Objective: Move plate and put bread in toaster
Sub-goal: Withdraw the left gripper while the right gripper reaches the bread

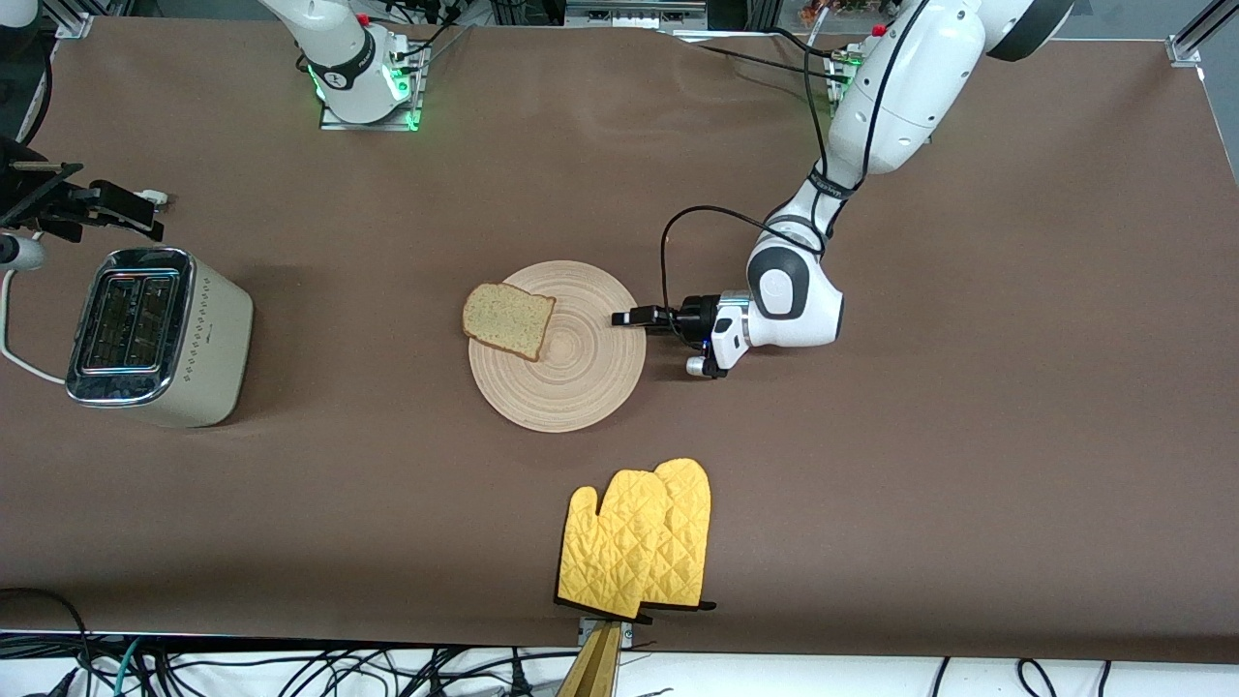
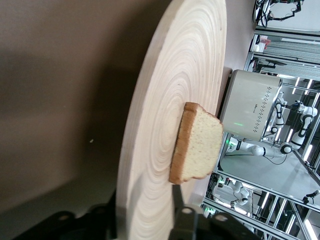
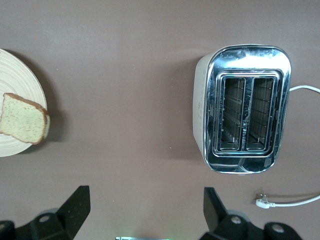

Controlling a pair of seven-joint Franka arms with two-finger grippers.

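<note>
Toaster (image 1: 160, 334): small side logo, unreadable to me. Left gripper (image 1: 629, 318) low, fingers astride plate (image 1: 571, 373) rim, seemingly loosened. Right gripper (image 1: 121, 208) above toaster, fingers spread.

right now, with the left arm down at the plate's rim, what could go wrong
The bread sits off-centre and overhangs the edge of the plate toward the toaster, so a jerk or tilt could tip it onto the table. The left gripper has one finger above and one below the plate's rim; pulling away while touching could drag the plate. The right gripper hangs open above the table near the toaster; the toaster's cord lies close by and might snag.
</note>
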